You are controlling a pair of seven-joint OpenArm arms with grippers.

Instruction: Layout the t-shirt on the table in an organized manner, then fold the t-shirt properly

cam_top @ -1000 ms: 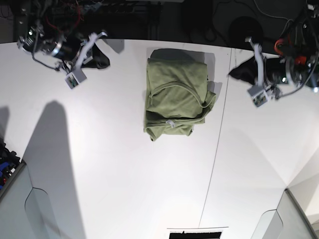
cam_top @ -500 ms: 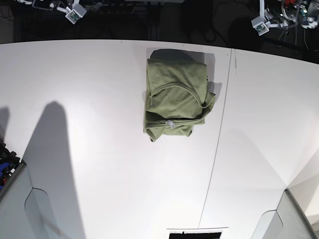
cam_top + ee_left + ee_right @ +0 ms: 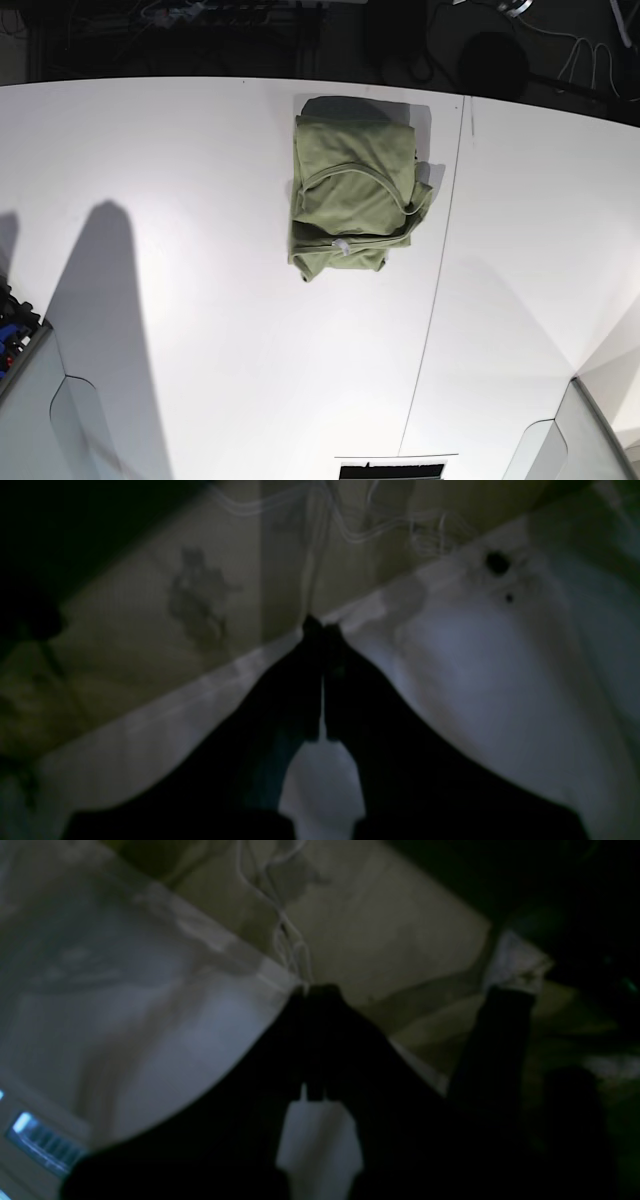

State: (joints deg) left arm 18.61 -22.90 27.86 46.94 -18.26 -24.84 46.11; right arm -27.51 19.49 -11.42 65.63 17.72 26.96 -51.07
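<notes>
Since the earlier base frames: both arms gone from above the table (image 3: 200, 300), withdrawn past its far edge and out of the base view; shirt (image 3: 352, 195) unmoved

Shirt: olive, folded into a compact upright block, resting flat on the table just left of the dark seam (image 3: 440, 260) and close to the far edge; small white tag (image 3: 342, 247) showing on the near part of the bundle; lower hem slightly uneven, one corner poking out past the fold at the near left

Left gripper (image 3: 322, 630): jaws pressed together, nothing between them; dim, blurred wrist view, pale surface and loose cables (image 3: 350, 525) beyond the tips

Right gripper (image 3: 312, 989): jaws likewise closed and empty; dark blurred view, cables (image 3: 285, 930) just past the tips

Shirt relative to jaws: well apart from both, absent from either wrist view, touched by neither

Step in hand, judged: fold appears finished, arms parking clear of the shirt. Done well by keeping both arms away from the bundle, closed tips high enough not to snag a layer, no drag across the table toward the seam. If tidying wanted: square the stray near-left corner under the block, pressing rather than pulling, so the stacked layers stay aligned

Risk, judged: any brush against the top layer likely to slide soft fabric and open the fold
</notes>
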